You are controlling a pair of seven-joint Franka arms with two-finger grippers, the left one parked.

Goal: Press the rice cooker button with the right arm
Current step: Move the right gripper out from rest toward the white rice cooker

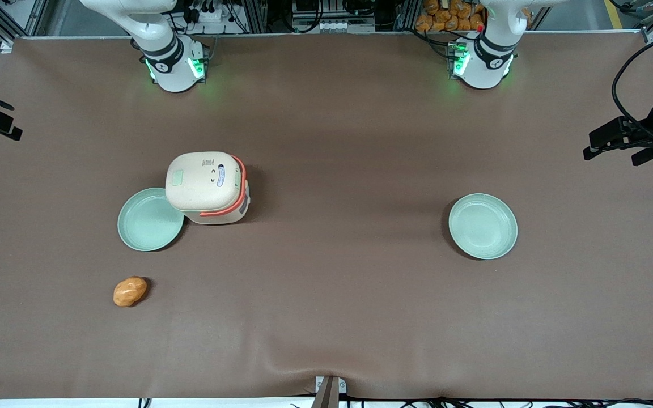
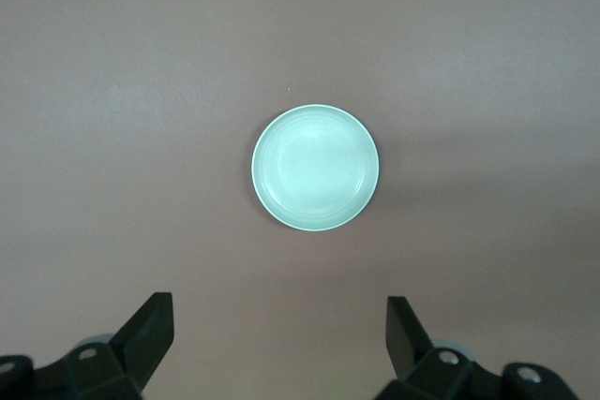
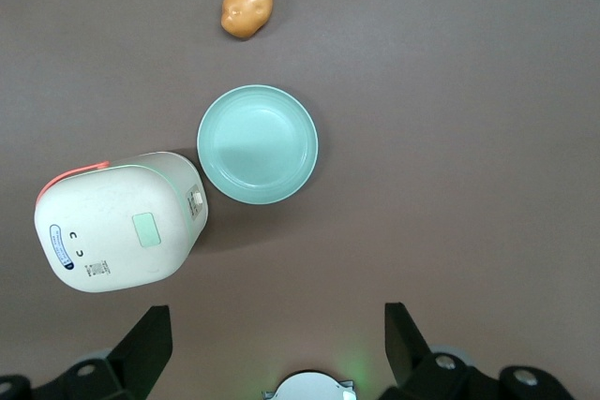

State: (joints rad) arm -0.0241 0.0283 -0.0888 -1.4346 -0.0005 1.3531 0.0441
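Observation:
The rice cooker [image 1: 204,187] is cream-beige with a coral-orange band handle and stands lid shut on the brown table, toward the working arm's end. A pale green rectangular patch [image 1: 177,178] shows on its lid. In the right wrist view the cooker [image 3: 117,222] and its green patch [image 3: 145,229] lie well below the camera. My right gripper [image 3: 278,339] is open and empty, with its black fingers [image 3: 155,344] wide apart. It hangs high over bare table between the arm's base [image 1: 173,62] and the cooker, apart from the cooker. The gripper itself shows at the far left edge of the front view.
A pale green plate [image 1: 151,220] lies against the cooker, nearer the front camera; it also shows in the right wrist view [image 3: 258,144]. A potato [image 1: 130,291] lies nearer the camera still. A second green plate [image 1: 483,225] lies toward the parked arm's end.

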